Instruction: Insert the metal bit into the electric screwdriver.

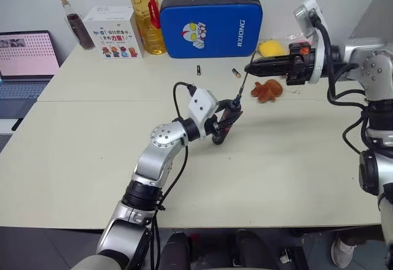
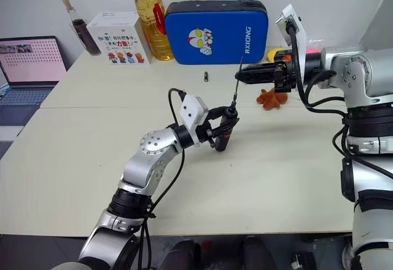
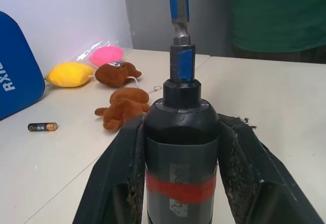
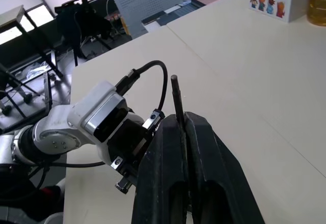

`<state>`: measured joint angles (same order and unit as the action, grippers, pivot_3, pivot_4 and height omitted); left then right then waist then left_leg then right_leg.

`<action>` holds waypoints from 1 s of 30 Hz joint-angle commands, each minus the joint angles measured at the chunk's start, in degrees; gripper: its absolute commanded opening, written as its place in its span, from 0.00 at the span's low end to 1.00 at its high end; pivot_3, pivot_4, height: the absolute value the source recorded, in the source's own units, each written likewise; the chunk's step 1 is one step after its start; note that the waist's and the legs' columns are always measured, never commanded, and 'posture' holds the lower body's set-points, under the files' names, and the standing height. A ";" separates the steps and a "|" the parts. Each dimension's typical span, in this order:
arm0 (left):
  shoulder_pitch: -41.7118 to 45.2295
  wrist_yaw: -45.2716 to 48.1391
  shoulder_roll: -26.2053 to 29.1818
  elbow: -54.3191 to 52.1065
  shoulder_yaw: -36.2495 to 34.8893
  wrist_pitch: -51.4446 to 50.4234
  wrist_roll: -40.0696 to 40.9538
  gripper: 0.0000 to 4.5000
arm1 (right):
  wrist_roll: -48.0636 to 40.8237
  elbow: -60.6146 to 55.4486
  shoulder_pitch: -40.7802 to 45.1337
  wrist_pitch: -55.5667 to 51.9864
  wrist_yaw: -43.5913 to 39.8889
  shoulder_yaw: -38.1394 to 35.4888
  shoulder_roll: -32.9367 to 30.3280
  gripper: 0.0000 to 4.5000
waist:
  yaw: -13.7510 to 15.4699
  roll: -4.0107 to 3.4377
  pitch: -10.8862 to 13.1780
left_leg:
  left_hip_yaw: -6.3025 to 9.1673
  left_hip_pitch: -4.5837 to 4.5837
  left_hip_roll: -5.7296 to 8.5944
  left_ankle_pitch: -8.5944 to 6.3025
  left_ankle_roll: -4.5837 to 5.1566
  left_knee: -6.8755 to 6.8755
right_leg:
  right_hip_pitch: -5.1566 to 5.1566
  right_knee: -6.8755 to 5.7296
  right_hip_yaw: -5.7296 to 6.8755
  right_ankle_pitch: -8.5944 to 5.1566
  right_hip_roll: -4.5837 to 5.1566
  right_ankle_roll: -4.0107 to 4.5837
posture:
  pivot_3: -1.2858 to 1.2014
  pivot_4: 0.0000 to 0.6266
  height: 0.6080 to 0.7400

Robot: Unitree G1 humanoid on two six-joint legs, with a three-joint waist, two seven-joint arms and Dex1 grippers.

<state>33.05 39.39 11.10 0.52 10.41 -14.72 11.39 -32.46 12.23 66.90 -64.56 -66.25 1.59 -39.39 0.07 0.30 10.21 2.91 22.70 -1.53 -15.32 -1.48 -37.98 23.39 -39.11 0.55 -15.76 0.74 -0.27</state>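
Left claw (image 1: 224, 123), frame centre, is clamped on the electric screwdriver (image 1: 228, 120), tip up. Right claw (image 1: 253, 68), upper right, pinches the metal bit (image 1: 245, 80), its lower end at the tip. Your risk: tilted bit jams or slips if you push off-axis.

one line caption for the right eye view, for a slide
Right gripper lowers the metal bit into the electric screwdriver clamped by the left gripper.
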 commanded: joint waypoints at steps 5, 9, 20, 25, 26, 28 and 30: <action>0.19 -0.06 0.06 -0.11 0.29 -0.84 -0.02 0.36 | -4.01 -6.52 -2.93 -4.67 5.99 -4.94 1.42 0.01 | -0.03 0.00 0.00 | 0.00 -0.01 0.00 0.00 0.00 0.00 | 0.00 0.00 0.00 0.00 -0.01 0.00 | 0.52 0.24 1.00; 0.15 -0.81 -0.17 0.07 -0.07 -0.92 -0.08 0.36 | -6.27 -11.56 -6.61 -8.35 12.14 -8.73 4.20 0.01 | -0.01 0.01 -0.01 | 0.00 -0.01 -0.01 0.00 0.00 0.01 | 0.00 0.00 0.00 0.00 -0.01 0.00 | 0.52 0.24 1.00; 0.01 -1.39 -0.24 0.00 -0.63 -1.37 0.11 0.36 | -8.99 -20.51 -10.49 -14.67 29.00 -16.56 13.14 0.01 | -0.15 -0.03 -0.04 | -0.02 -0.08 -0.03 0.00 0.01 0.02 | -0.05 -0.05 -0.04 0.00 -0.05 0.00 | 0.52 0.24 1.00; -0.37 -1.73 -0.44 -0.45 -0.45 -1.55 0.19 0.36 | -9.70 -23.07 -11.14 -15.98 33.89 -18.44 16.30 0.01 | -0.18 -0.04 -0.05 | -0.01 -0.09 -0.04 0.00 0.01 0.02 | -0.05 -0.06 -0.03 0.00 -0.07 0.00 | 0.52 0.24 1.00; -0.42 -1.73 -0.44 -0.48 -0.44 -1.55 0.21 0.36 | -9.87 -23.41 -11.35 -16.15 34.51 -18.61 16.70 0.01 | -0.17 -0.04 -0.05 | -0.01 -0.09 -0.03 0.00 0.01 0.02 | -0.05 -0.06 -0.04 0.00 -0.07 0.00 | 0.52 0.24 1.00; -0.41 -1.79 -0.48 -0.50 -0.47 -1.57 0.24 0.36 | -10.12 -24.79 -13.11 -16.23 35.42 -18.15 17.15 0.01 | -0.17 -0.04 -0.05 | -0.01 -0.09 -0.03 0.00 0.01 0.02 | -0.05 -0.06 -0.03 0.00 -0.07 0.00 | 0.52 0.24 1.00; -0.39 -1.86 -0.50 -0.50 -0.49 -1.56 0.24 0.36 | -10.47 -25.93 -14.78 -16.50 36.25 -17.91 17.57 0.01 | -0.18 -0.04 -0.08 | -0.01 -0.10 -0.03 0.00 0.01 0.02 | -0.07 -0.05 -0.03 0.00 -0.07 0.00 | 0.52 0.24 1.00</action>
<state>32.86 37.86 10.89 0.51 9.43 -15.92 11.69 -41.49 -11.89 54.40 -79.18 -30.89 -18.07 -22.65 -0.11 0.26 10.14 2.90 22.58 -1.55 -15.33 -1.47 -37.95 23.30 -39.15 0.52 -15.76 0.67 -0.27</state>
